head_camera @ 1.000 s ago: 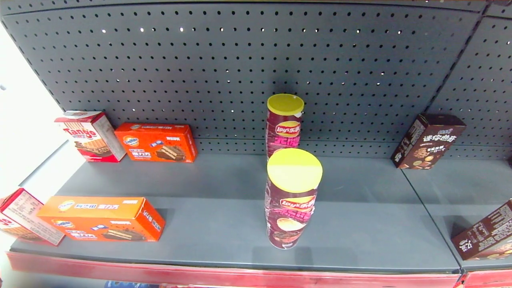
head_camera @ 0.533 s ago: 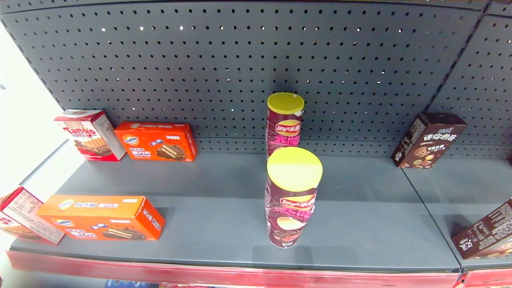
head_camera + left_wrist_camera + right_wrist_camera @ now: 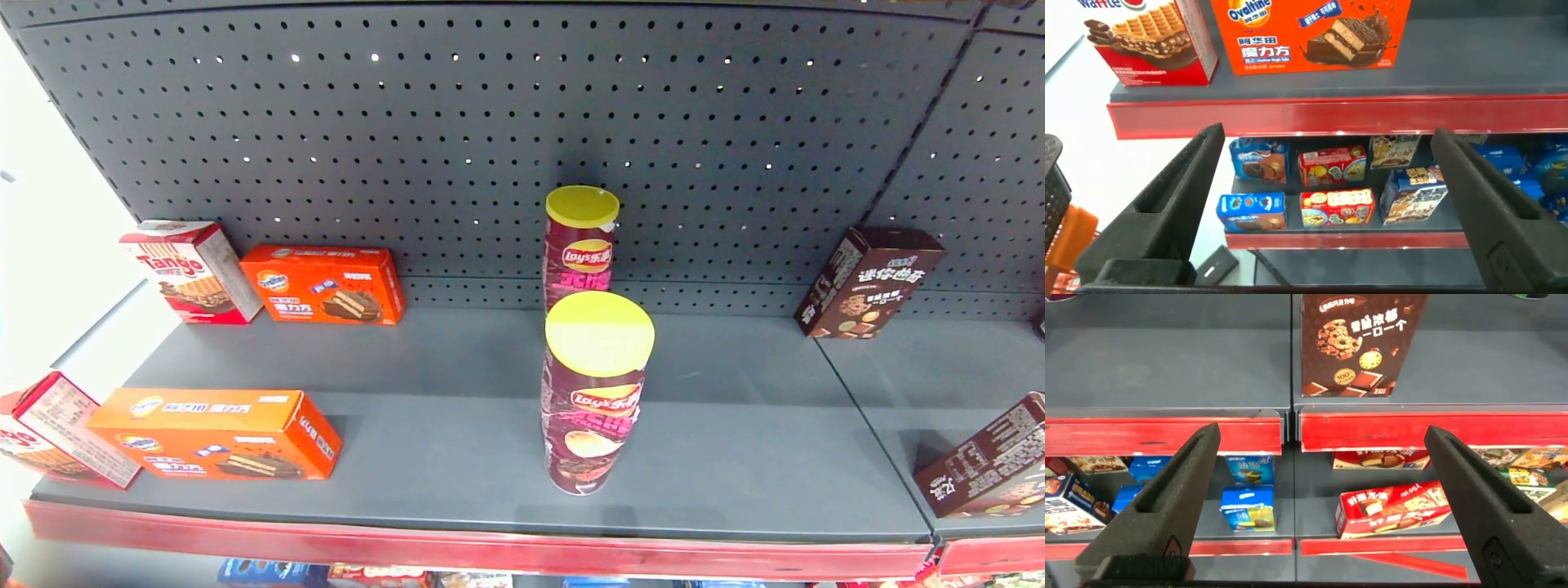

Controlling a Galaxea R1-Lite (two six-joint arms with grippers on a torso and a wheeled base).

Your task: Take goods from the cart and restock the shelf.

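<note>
Mei: Only the head camera has shifted a little. The cans and boxes keep their spots on the shelf point(image 3: 735, 441).

Tom: And the pincers?

Mei: The left pincer point(image 3: 1323, 135) is spread wide with nothing in it. The right pincer point(image 3: 1321, 431) is the same, wide and empty. Both sit low, facing the shelf's red front edge point(image 3: 1331, 114).

Tom: What lies nearest them?

Mei: Beyond and below both, snack packs point(image 3: 1331, 184) fill a lower shelf. Just above and beyond the left pincer, at the shelf front, lies the front orange box point(image 3: 1310, 33). The front wafer box point(image 3: 1147, 41) is close beside it, on that pincer's outer side. Above the right pincer's gap, the front cookie box point(image 3: 1360, 343) stands at the shelf front.

Tom: Farther in?

Mei: Between the two pincers' sides, the front chip can point(image 3: 594, 400) stands upright under a yellow lid. The rear chip can point(image 3: 580, 245) is directly behind it, near the perforated back panel point(image 3: 490, 122).

Tom: And the back row?

Mei: On the left pincer's side, the rear wafer box point(image 3: 192, 269) and the rear orange box point(image 3: 326, 283) stand side by side. Far on the right pincer's side, the rear cookie box point(image 3: 869, 282) stands tilted by the panel.
</note>
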